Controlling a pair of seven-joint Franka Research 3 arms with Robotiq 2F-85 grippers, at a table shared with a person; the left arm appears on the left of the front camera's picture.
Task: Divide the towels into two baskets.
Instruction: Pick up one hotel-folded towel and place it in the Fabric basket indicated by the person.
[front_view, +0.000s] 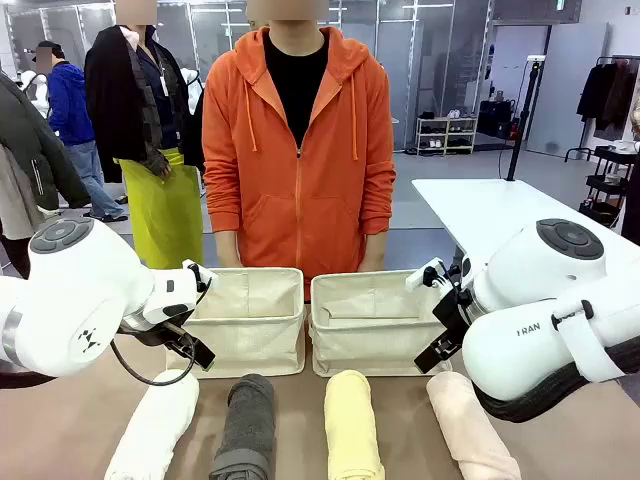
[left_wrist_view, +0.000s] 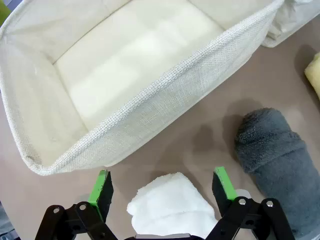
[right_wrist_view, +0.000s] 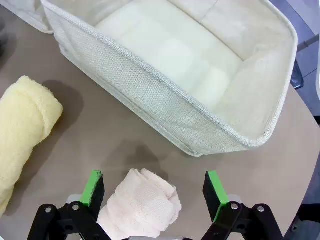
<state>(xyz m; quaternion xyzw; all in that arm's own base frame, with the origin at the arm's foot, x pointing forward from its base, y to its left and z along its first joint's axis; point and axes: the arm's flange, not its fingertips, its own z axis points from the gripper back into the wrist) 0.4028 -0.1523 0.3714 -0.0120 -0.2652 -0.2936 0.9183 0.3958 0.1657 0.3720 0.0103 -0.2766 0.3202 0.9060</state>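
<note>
left gripper (left_wrist_view: 162, 186): jaws spread wide, nothing gripped. the end of the white terry cloth towel roll (left_wrist_view: 170, 206) is seen between the green pads (left_wrist_view: 101, 187), below them, unclamped. the dark grey terry cloth towel roll (left_wrist_view: 275, 155) lies near it, apart. beyond both stands the left cream canvas basket (left_wrist_view: 165, 117), its near wall close to the white roll's end.

right gripper (right_wrist_view: 152, 186): jaws likewise spread wide, nothing gripped. the end of the pale pink terry cloth towel roll (right_wrist_view: 142, 205) is seen between the pads, unclamped. the pale yellow terry cloth towel roll (right_wrist_view: 22, 125) lies to one side, apart. the right cream canvas basket (right_wrist_view: 150, 95) stands beyond, near, touching neither roll.

front view: the full row is recorded on the brown table (front_view: 405, 440), white, grey, yellow, pink from the robot's left to right, all on the near side of the baskets, which stand side by side. a person in an orange hooded jacket (front_view: 300, 150) is seen behind them. basket floors are seen from the wrist views; from the front the walls hide them.
</note>
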